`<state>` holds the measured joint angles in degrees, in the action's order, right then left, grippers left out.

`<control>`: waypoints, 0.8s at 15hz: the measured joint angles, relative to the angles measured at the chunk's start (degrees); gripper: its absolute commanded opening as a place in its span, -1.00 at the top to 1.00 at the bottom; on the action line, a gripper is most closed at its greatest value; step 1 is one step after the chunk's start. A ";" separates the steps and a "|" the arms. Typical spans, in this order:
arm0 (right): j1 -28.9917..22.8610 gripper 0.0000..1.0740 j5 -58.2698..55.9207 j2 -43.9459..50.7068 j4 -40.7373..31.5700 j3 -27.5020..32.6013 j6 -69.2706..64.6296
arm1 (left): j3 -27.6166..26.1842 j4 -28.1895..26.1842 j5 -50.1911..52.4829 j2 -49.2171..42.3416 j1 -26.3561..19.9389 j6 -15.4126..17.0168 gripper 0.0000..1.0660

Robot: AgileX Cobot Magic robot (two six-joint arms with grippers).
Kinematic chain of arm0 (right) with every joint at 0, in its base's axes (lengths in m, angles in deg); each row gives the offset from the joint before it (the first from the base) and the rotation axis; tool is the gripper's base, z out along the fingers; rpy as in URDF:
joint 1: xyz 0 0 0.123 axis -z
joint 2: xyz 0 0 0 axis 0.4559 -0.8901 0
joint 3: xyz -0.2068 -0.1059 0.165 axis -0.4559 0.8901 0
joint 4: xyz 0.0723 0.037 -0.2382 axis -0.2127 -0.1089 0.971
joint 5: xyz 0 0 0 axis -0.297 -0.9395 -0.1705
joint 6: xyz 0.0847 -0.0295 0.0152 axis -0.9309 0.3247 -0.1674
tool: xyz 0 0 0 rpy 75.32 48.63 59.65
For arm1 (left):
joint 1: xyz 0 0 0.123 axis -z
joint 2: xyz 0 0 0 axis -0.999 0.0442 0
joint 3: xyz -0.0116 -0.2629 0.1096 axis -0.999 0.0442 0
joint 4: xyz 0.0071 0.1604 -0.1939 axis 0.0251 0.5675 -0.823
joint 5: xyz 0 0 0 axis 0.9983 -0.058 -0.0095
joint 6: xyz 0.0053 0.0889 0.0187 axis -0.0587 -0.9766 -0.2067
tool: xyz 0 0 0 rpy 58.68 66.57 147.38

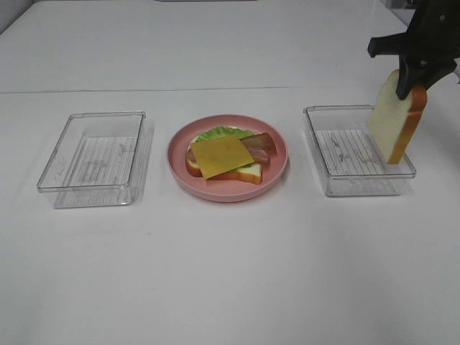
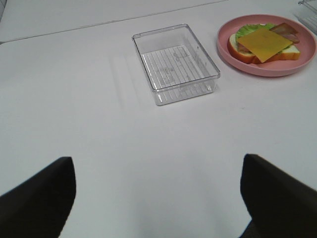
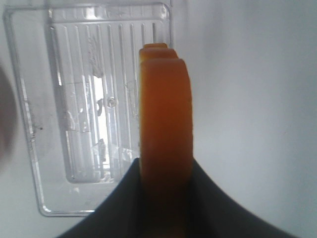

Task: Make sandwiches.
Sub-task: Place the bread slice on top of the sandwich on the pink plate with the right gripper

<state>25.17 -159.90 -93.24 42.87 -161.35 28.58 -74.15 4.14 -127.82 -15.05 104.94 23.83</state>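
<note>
On the pink plate (image 1: 180, 169) lies an open sandwich: a bread slice, green lettuce (image 1: 219, 134), bacon strips (image 1: 260, 146) and a yellow cheese square (image 1: 221, 156) on top. The same stack (image 2: 265, 43) shows in the left wrist view. At the right, my right gripper (image 1: 412, 80) is shut on a white bread slice (image 1: 395, 122) with an orange-brown crust (image 3: 165, 124), which hangs edge-down above the right clear tray (image 1: 357, 172). My left gripper (image 2: 158, 198) stands open over bare table, nothing between its fingers (image 2: 37, 198).
An empty clear tray (image 1: 93, 158) sits left of the plate, also seen as the ribbed tray (image 2: 176, 63) in the left wrist view. The right tray's ribbed floor (image 3: 94, 99) lies under the held bread.
</note>
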 measured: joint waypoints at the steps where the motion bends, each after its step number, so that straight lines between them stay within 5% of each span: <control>1: 0.00 1.00 0.00 2.06 -1.38 0.00 -0.06 | 0.00 0.00 0.00 0.00 0.00 0.00 -0.60; 5: -0.06 1.00 0.11 10.83 -18.51 5.84 0.46 | 0.00 0.00 0.00 0.00 0.00 0.00 -0.60; 10: -1.03 1.00 11.12 15.53 -46.35 23.49 12.61 | 0.00 0.00 0.00 0.00 0.00 0.00 -0.60; 12: -5.90 1.00 20.80 14.84 -56.26 30.42 18.85 | 0.00 0.00 0.00 0.00 0.00 0.00 -0.60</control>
<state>19.27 -139.10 -78.40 -13.39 -130.92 47.43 -74.15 4.14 -127.82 -15.05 104.94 23.83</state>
